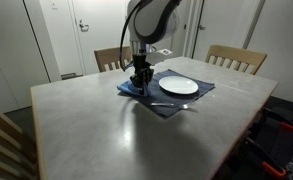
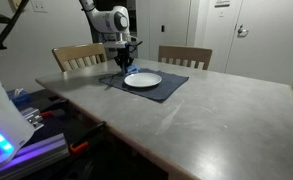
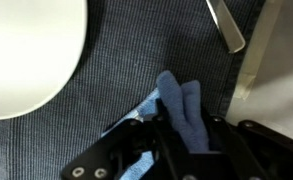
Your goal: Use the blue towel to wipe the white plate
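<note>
Gripper (image 3: 181, 138) jaws opening around the blue towel (image 3: 181, 105), which lay bunched over the dark placemat (image 3: 126, 60), just beside the white plate (image 3: 26, 50); from there, I judged, one short sideways sweep would start the wipe.

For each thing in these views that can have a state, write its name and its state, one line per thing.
gripper: lowered to the placemat, opening around the blue towel
blue towel: bunched up, between the gripper's jaws, beside the plate
white plate: right way up, empty, untouched
dark placemat: lying flat under the plate
metal utensil: lying on the placemat, apart from the plate
</note>
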Tool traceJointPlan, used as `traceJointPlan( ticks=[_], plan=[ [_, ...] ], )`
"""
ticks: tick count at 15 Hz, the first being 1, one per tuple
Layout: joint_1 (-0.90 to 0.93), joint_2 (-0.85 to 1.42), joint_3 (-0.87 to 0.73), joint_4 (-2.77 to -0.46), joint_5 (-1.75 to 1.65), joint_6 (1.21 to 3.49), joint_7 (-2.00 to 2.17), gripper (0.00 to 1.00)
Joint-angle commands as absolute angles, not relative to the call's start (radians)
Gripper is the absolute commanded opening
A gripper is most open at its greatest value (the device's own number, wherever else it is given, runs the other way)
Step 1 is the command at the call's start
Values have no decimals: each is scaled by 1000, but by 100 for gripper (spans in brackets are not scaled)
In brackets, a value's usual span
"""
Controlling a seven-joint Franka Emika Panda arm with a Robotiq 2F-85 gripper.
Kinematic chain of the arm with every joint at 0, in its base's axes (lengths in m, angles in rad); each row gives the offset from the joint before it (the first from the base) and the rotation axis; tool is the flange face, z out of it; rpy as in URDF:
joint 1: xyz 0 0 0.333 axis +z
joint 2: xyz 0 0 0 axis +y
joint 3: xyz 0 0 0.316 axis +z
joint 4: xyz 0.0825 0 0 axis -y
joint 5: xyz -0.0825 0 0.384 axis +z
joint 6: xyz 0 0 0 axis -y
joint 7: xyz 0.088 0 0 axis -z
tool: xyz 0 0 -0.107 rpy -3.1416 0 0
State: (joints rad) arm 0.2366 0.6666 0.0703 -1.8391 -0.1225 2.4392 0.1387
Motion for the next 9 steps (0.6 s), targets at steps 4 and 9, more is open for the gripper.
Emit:
traceJointPlan(
  ticks=[4,9],
  plan=[
    [237,551,40,-1895,-169,2426,126,82],
    [210,502,63,-1913,-140,2417,85,100]
  ],
)
